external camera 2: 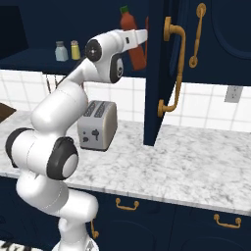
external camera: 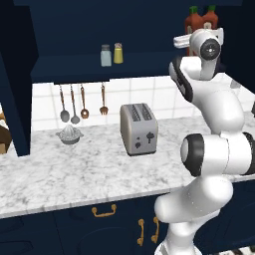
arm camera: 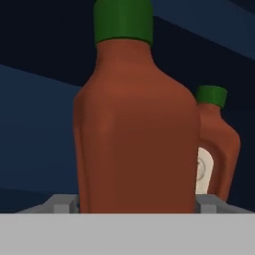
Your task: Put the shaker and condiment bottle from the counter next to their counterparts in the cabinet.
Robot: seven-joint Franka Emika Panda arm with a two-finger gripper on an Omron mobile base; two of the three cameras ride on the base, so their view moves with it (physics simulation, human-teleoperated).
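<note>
I see the gripper (arm camera: 134,204) standing wide, its fingers (arm camera: 62,204) flanking the condiment bottle (arm camera: 134,129) on the cabinet (external camera: 74,67) shelf; whether they grip it, I cannot tell. A second red bottle (arm camera: 216,144) stands just beside. The 2 shakers (external camera: 112,55) sit together further left.

1. Two shakers (external camera: 112,54) are standing side by side on the cabinet shelf (external camera: 74,67).
2. Two bottles (external camera: 201,21) are sitting at 3 o'clock of them.
3. Toaster (external camera: 139,129) is sitting on the counter (external camera: 74,169), at 6 o'clock.
</note>
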